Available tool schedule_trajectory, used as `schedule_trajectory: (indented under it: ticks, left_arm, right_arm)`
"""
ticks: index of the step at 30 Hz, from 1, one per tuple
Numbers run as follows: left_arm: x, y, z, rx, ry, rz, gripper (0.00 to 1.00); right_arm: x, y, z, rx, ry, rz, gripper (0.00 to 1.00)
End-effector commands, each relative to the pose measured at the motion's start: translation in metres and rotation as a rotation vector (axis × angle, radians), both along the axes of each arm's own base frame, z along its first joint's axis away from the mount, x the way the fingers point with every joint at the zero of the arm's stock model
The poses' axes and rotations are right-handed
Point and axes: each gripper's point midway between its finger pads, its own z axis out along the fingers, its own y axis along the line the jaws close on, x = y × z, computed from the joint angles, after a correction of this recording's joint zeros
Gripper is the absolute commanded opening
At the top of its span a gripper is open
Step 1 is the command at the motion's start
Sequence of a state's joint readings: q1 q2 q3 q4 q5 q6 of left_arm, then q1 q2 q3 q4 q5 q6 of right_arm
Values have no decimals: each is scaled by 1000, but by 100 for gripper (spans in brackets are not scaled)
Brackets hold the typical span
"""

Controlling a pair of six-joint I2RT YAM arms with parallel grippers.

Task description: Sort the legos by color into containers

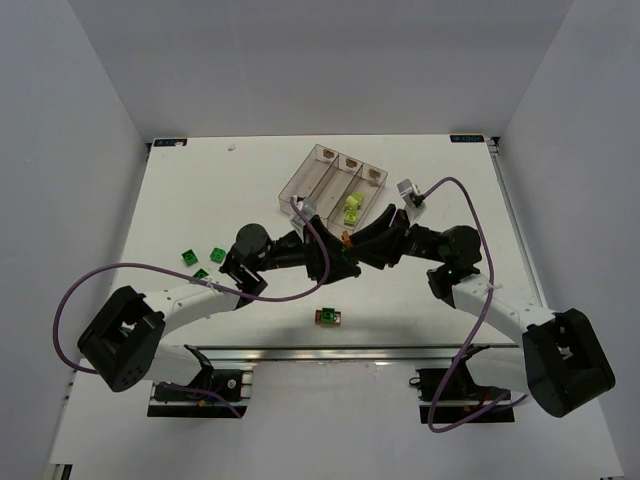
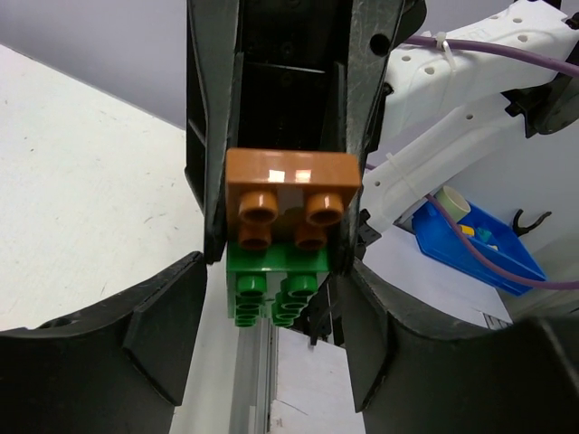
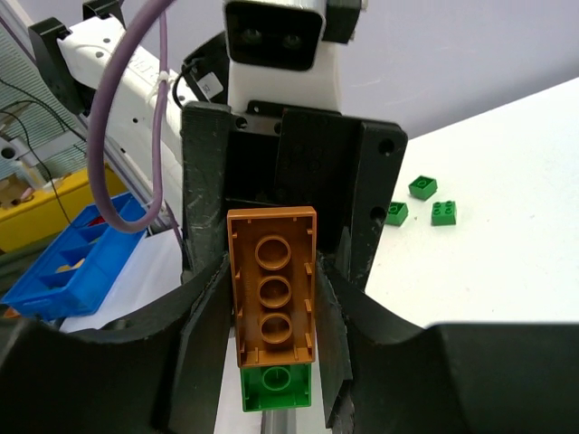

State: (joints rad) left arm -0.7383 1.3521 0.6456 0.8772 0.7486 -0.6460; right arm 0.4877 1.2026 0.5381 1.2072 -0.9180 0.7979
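An orange-brown lego joined to a bright green lego hangs in mid-air between my two grippers. My right gripper is shut on the orange-brown brick's long sides. My left gripper faces it, open, with a gap on each side of the green brick under the orange-brown one. In the top view both grippers meet just in front of the clear containers, where only a sliver of the orange-brown brick shows. Pale yellow-green legos lie in the right-hand bin.
Three green legos lie on the table's left; they also show in the right wrist view. A green-and-brown stack sits near the front edge. A blue tray lies off the table.
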Motion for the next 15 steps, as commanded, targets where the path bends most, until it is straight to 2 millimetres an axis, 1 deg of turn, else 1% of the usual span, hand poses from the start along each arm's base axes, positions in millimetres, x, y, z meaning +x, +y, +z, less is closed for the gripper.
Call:
schedule_trajectory:
  ticks: [1,4,7,9,15]
  left_arm:
    - [-8,0,4,-16,-18,-29,69]
    - [-9,-1,4,-14,-18,-33,67]
    - [-7,-1,2,-5,-17,-31,65]
    - [-7,-2,1,-2,-15,-33,60]
    - [-8,-1,4,-8,-23,-33,55]
  right_arm:
    - [-8,-5,25,69,-140,-28,0]
    - [-12,-8,30,81,-171,-37,0]
    - [-12,-9,30,80,-181,-41,0]
    - [-11,-9,30,78,-185,-45,0]
    - [-8,-8,25,68,-172,-46,0]
